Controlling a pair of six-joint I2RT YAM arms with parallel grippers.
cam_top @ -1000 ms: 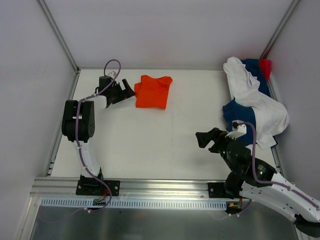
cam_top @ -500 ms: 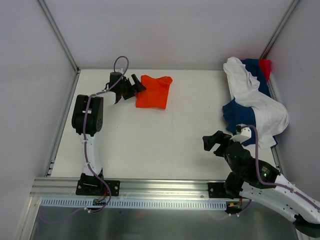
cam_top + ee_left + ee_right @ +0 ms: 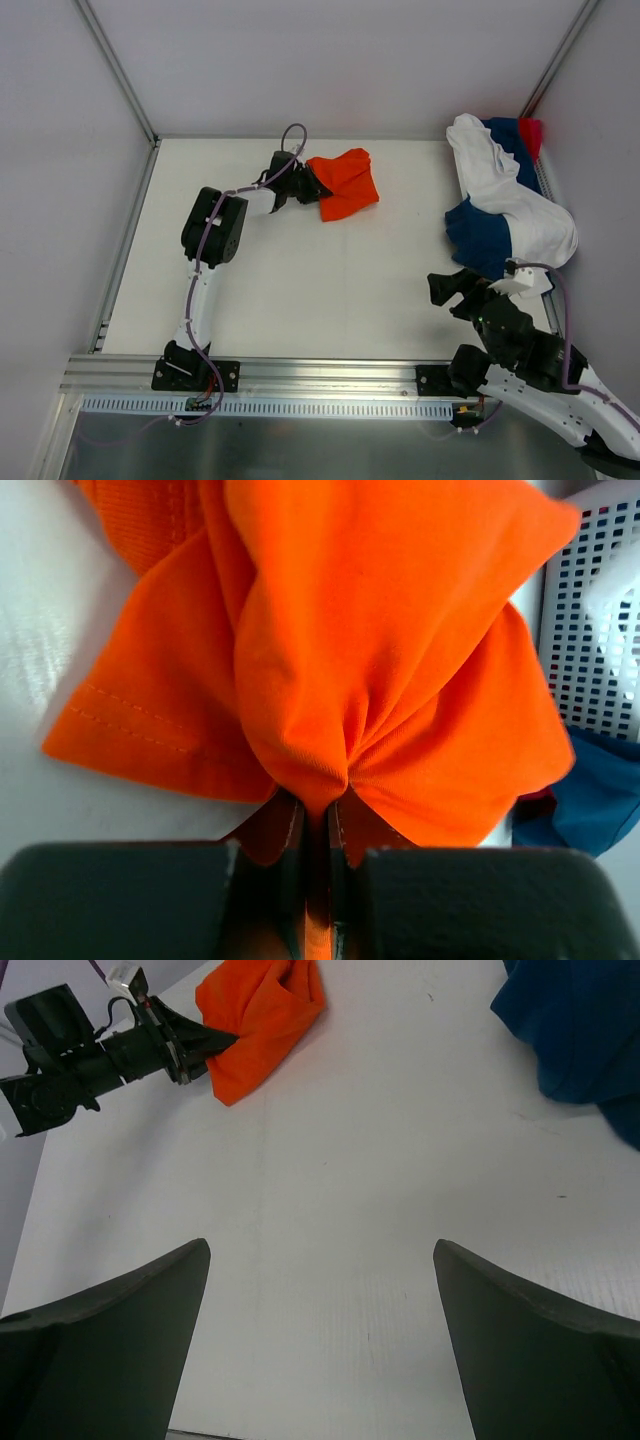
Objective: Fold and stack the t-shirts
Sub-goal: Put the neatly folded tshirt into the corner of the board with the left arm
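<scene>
Plainly, L gripper (image 3: 318, 818) had orange shirt (image 3: 380, 630) pinched at 12 o'clock on table (image 3: 300, 290); only wrist cam showed cloth betw. jaws. R gripper (image 3: 320, 1250), 5 o'clock, gaped wide, empty.

Overhead and both wrist views share the orange shirt (image 3: 345, 185).

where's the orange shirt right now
In the top view the orange t-shirt sits bunched at the far middle of the table, its left edge pinched in the left gripper; the white t-shirt lies well to its right.
</scene>
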